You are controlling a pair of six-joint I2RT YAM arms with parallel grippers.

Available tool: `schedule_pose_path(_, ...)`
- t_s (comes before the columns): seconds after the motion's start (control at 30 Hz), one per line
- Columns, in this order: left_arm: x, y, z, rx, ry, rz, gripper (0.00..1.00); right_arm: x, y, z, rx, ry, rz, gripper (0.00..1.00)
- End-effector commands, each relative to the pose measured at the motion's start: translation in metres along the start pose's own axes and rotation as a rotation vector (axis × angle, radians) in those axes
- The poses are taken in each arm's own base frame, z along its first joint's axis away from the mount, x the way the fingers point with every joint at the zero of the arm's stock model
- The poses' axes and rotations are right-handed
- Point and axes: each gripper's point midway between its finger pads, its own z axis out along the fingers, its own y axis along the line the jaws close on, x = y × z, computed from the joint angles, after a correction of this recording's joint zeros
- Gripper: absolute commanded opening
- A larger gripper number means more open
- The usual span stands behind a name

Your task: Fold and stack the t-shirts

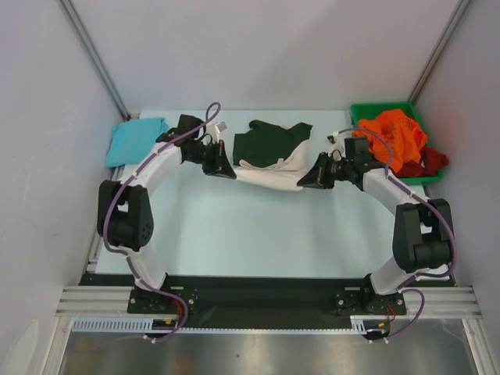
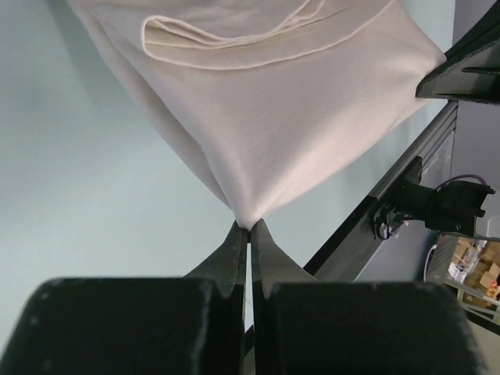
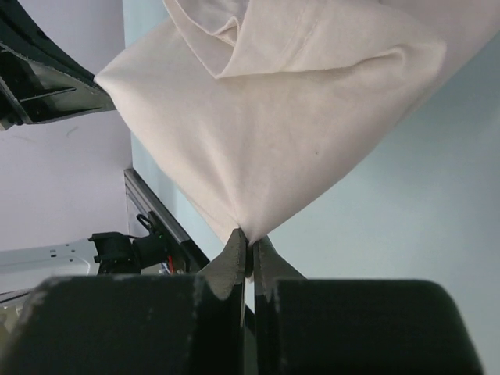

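Observation:
A cream t-shirt with dark green sleeves lies bunched at the back middle of the table, green part on top. My left gripper is shut on its near left cream corner. My right gripper is shut on the near right cream corner. The cream cloth stretches taut away from both pairs of fingertips. A folded teal t-shirt lies at the back left. An orange t-shirt and a dark red one sit heaped in the bin.
A green plastic bin stands at the back right corner. Metal frame posts rise at both back corners. The black base rail runs along the near edge, and the rail edge shows in the left wrist view.

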Motion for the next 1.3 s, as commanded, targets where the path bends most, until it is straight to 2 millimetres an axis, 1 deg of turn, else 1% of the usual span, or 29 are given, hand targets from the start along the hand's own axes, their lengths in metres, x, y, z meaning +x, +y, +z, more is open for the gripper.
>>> schedule_pose_path(0.0, -0.003, -0.016, -0.022, -0.002, -0.053, 0.089, 0.00, -0.013, 0.024, -0.018, -0.036, -0.001, -0.072, 0.00)
schedule_pose_path(0.03, -0.002, -0.019, -0.025, -0.002, -0.056, 0.096, 0.00, -0.014, 0.026, -0.020, -0.037, 0.008, -0.074, 0.00)
schedule_pose_path(0.07, -0.004, -0.025, -0.030, 0.003, -0.073, 0.111, 0.00, -0.022, 0.036, -0.023, -0.053, 0.003, -0.095, 0.00)
schedule_pose_path(0.1, -0.001, -0.026, -0.032, 0.004, -0.072, 0.112, 0.00, -0.026, 0.041, -0.026, -0.061, 0.003, -0.109, 0.00)
schedule_pose_path(0.13, 0.000, -0.029, -0.034, 0.005, -0.076, 0.117, 0.00, -0.024, 0.044, -0.028, -0.058, 0.018, -0.109, 0.00)
schedule_pose_path(0.17, 0.000, -0.031, -0.036, 0.008, -0.081, 0.122, 0.00, -0.031, 0.054, -0.033, -0.073, 0.009, -0.133, 0.00)
schedule_pose_path(0.3, 0.002, -0.044, -0.049, 0.015, -0.113, 0.146, 0.00, -0.030, 0.067, -0.043, -0.079, 0.023, -0.155, 0.00)
schedule_pose_path(0.37, 0.000, -0.045, -0.051, 0.010, -0.126, 0.148, 0.01, -0.023, 0.069, -0.045, -0.076, 0.037, -0.157, 0.00)
schedule_pose_path(0.5, -0.003, -0.045, -0.053, -0.001, -0.140, 0.155, 0.00, -0.002, 0.064, -0.045, -0.068, 0.062, -0.146, 0.00)
schedule_pose_path(0.57, -0.005, -0.044, -0.052, -0.002, -0.142, 0.157, 0.00, 0.003, 0.062, -0.045, -0.067, 0.067, -0.142, 0.00)
schedule_pose_path(0.63, -0.003, -0.039, -0.045, 0.004, -0.122, 0.139, 0.00, 0.009, 0.059, -0.044, -0.063, 0.068, -0.139, 0.00)
schedule_pose_path(0.7, -0.001, -0.035, -0.040, 0.006, -0.104, 0.128, 0.00, 0.009, 0.057, -0.042, -0.063, 0.058, -0.142, 0.00)
schedule_pose_path(0.77, -0.002, -0.028, -0.031, 0.002, -0.087, 0.113, 0.00, 0.012, 0.050, -0.038, -0.057, 0.057, -0.133, 0.00)
schedule_pose_path(0.83, -0.007, -0.024, -0.026, 0.001, -0.082, 0.108, 0.00, 0.009, 0.044, -0.035, -0.054, 0.036, -0.134, 0.00)
schedule_pose_path(0.87, -0.014, -0.021, -0.021, 0.000, -0.083, 0.109, 0.00, 0.010, 0.039, -0.033, -0.047, 0.038, -0.124, 0.00)
schedule_pose_path(0.93, -0.025, -0.018, -0.017, -0.009, -0.087, 0.118, 0.00, 0.000, 0.031, -0.032, -0.034, 0.014, -0.113, 0.00)
schedule_pose_path(0.97, -0.039, -0.023, -0.020, -0.008, -0.112, 0.145, 0.01, -0.007, 0.026, -0.028, -0.031, 0.010, -0.103, 0.00)
schedule_pose_path(1.0, -0.043, -0.014, -0.011, -0.017, -0.093, 0.132, 0.00, -0.013, 0.025, -0.027, -0.031, 0.002, -0.106, 0.00)
schedule_pose_path(1.03, -0.051, -0.012, -0.009, -0.028, -0.103, 0.148, 0.00, -0.022, 0.024, -0.026, -0.028, -0.010, -0.113, 0.00)
schedule_pose_path(1.07, -0.070, -0.018, -0.013, -0.026, -0.136, 0.175, 0.00, -0.033, 0.019, -0.025, -0.023, -0.024, -0.112, 0.00)
schedule_pose_path(1.1, -0.077, -0.009, -0.004, -0.032, -0.130, 0.169, 0.00, -0.052, 0.019, -0.019, -0.028, -0.040, -0.129, 0.00)
schedule_pose_path(1.13, -0.086, -0.005, 0.001, -0.037, -0.141, 0.174, 0.00, -0.063, 0.016, -0.015, -0.022, -0.050, -0.141, 0.00)
schedule_pose_path(1.17, -0.108, -0.011, -0.004, -0.037, -0.187, 0.208, 0.00, -0.075, 0.012, -0.012, -0.015, -0.059, -0.155, 0.00)
schedule_pose_path(1.2, -0.121, -0.012, -0.003, -0.034, -0.207, 0.222, 0.00, -0.098, 0.008, -0.003, -0.015, -0.073, -0.170, 0.00)
schedule_pose_path(1.23, -0.127, 0.004, 0.016, -0.039, -0.186, 0.200, 0.00, -0.111, 0.004, 0.002, -0.011, -0.082, -0.179, 0.00)
schedule_pose_path(1.27, -0.155, -0.004, 0.010, -0.045, -0.253, 0.247, 0.00, -0.127, 0.003, 0.005, -0.008, -0.097, -0.198, 0.00)
